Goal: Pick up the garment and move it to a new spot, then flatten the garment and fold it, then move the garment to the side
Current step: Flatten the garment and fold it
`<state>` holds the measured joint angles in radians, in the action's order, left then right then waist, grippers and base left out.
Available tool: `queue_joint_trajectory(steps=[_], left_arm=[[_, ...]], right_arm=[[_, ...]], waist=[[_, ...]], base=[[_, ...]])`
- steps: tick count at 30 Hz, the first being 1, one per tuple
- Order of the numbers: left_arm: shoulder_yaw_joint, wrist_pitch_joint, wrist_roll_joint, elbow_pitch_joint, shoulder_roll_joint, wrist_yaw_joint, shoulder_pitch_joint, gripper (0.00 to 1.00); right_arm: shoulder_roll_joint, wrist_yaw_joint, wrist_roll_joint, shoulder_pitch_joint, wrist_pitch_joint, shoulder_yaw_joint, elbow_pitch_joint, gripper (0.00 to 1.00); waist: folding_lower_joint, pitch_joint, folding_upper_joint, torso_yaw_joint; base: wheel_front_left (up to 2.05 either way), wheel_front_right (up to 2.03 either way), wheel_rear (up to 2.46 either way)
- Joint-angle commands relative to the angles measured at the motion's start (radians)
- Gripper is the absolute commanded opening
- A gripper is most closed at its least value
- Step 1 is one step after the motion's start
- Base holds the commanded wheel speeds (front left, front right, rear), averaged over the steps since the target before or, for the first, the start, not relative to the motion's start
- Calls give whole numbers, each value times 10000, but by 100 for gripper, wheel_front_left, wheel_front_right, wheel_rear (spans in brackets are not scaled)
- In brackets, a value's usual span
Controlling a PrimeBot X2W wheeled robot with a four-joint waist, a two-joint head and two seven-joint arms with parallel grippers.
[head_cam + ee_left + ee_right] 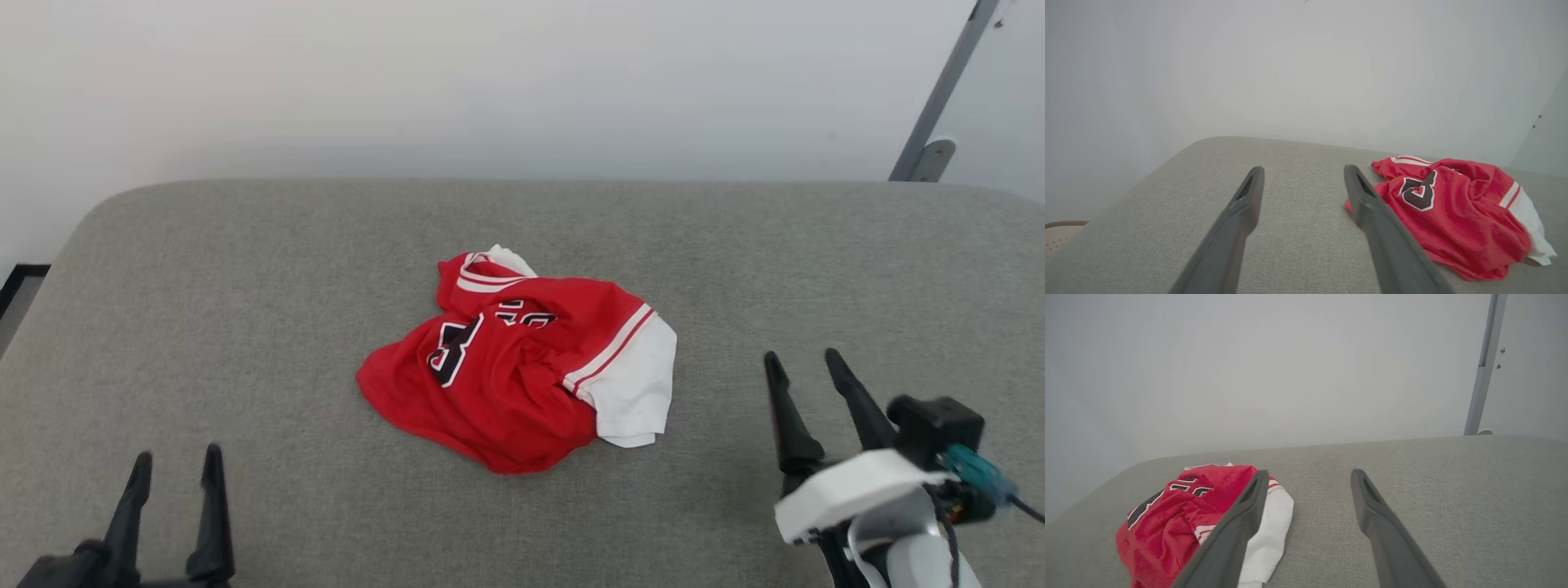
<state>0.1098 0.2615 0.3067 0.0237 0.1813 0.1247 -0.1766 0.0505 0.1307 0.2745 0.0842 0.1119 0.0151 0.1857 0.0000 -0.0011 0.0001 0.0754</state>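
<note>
Shirt [514, 367] crumpled mid-table [245, 269]. Left gripper [178, 465] and right gripper [804, 363] both spread wide, empty, apart from shirt.

**Three cameras, one grey surface**

The head view looks forward and down from high above the near edge, taking in the whole surface [245, 269] up to the far wall [490, 82]. The left wrist view sits low at the near left and faces the far wall along its fingers [1245, 208]. The right wrist view does the same from the near right. All three share the garment [522, 367] at mid-surface.
</note>
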Motion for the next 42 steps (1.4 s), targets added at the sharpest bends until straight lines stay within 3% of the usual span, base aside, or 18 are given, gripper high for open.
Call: queue_joint_trajectory(steps=[1,13,22,30,31,32,42], left_arm=[[-82,49,-59,-8,-20,54,220,100],[-1019,50,89,-35,54,54,1091,100],[-1804,48,354,203,18,55,1890,100],[-2045,50,501,390,-42,55,2194,100],[-2041,48,519,411,-40,56,2201,100],[-2020,48,543,430,-38,56,2204,100],[-1470,48,611,307,46,56,1915,100]], right_arm=[[0,1,34,218,-172,67,55,100],[295,1,-326,1597,-2549,613,1086,100],[853,1,-939,2618,-5922,755,2278,100],[1005,1,-1240,2868,-8089,1018,3027,100],[1006,1,-1205,2900,-8239,1081,3049,36],[1034,1,-1202,2974,-8337,1114,3016,0],[1391,1,-355,3505,-9490,1017,805,0]], waist=[[0,100,-1,106],[0,929,-1,968],[0,1628,-1,1960],[0,1940,-1,2442],[0,1966,-1,2464],[0,1981,-1,2470],[0,1926,-1,1952]], base=[[0,0,0],[0,0,0],[0,0,0],[0,0,0],[0,0,0],[0,0,0],[0,0,0]])
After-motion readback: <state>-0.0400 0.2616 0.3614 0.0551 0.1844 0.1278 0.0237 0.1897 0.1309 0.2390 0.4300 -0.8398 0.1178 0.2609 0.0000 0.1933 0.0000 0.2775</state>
